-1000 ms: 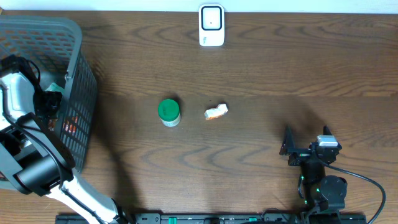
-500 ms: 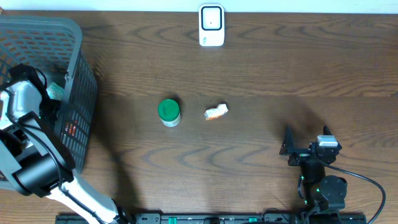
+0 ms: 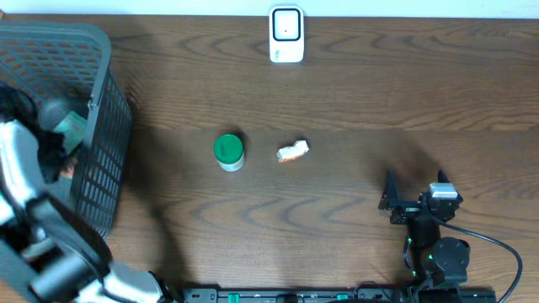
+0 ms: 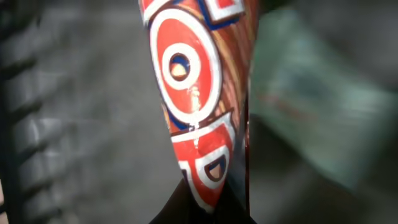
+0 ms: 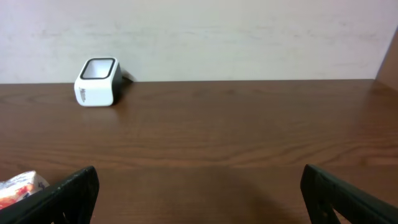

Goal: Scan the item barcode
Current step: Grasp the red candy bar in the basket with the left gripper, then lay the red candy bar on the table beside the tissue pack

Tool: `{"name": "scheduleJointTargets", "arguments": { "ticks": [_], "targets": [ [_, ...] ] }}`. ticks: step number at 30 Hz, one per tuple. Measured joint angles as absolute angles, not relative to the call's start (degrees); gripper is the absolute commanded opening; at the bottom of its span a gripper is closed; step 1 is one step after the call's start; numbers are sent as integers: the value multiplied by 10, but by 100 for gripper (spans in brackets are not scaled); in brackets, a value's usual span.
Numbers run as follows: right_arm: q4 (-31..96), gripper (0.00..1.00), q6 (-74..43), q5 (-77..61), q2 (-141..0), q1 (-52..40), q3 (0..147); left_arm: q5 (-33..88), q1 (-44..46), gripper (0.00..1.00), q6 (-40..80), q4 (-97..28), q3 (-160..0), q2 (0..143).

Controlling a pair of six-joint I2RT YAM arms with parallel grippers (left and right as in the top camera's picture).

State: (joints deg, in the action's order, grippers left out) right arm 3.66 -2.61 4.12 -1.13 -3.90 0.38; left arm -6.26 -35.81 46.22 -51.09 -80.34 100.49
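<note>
The item is a glossy packet [image 4: 193, 106] printed with red and white rings and blue edging. It fills the middle of the left wrist view and narrows toward the bottom edge of the frame, where the left gripper [image 4: 205, 214] is clenched on its lower end. Its barcode does not show in any view.

Just right of the packet in that view is a blurred pale green pack [image 4: 317, 118], with dark grey mesh behind both. From overhead, the left gripper [image 3: 52, 150] sits inside the grey plastic basket [image 3: 101, 93] at the far left of the frame. A sliver of red shows beside the gripper and the green pack [image 3: 72, 126] lies just above it.

On the brown wooden counter [image 3: 379, 101], a jar with a green lid [image 3: 228, 151] stands upright near the centre of the overhead frame. A small crumpled white and orange wrapper [image 3: 293, 151] lies just to its right, apart from it. The white barcode scanner [image 3: 286, 34] sits at the top centre, against the far edge, well apart from the basket.

At the lower right, the right gripper [image 3: 413, 187] has its jaws spread wide and holds nothing. Its wrist view looks across bare wood to the scanner in the upper left.
</note>
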Motion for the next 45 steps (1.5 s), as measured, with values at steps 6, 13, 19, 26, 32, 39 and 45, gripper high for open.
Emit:
{"name": "scheduleJointTargets", "arguments": {
  "ticks": [6,13,19,26,32,39,45],
  "targets": [
    [37,99,-26,41,-11,-39,4,53,-358,7,462,-475,-809,832],
    [37,99,-26,41,-11,-39,4,268,-354,7,463,-432,-811,743],
    [37,99,-26,41,-11,-39,4,450,-298,7,454,-382,-811,733],
    [37,99,-26,41,-11,-39,4,567,-173,7,417,-331,-811,739],
    [37,99,-26,41,-11,-39,4,602,-61,7,376,-272,-811,759],
    [37,99,-26,41,-11,-39,4,647,78,7,300,-213,-811,803],
    [37,99,-26,41,-11,-39,4,714,159,7,244,-203,-811,865]
  ]
}}
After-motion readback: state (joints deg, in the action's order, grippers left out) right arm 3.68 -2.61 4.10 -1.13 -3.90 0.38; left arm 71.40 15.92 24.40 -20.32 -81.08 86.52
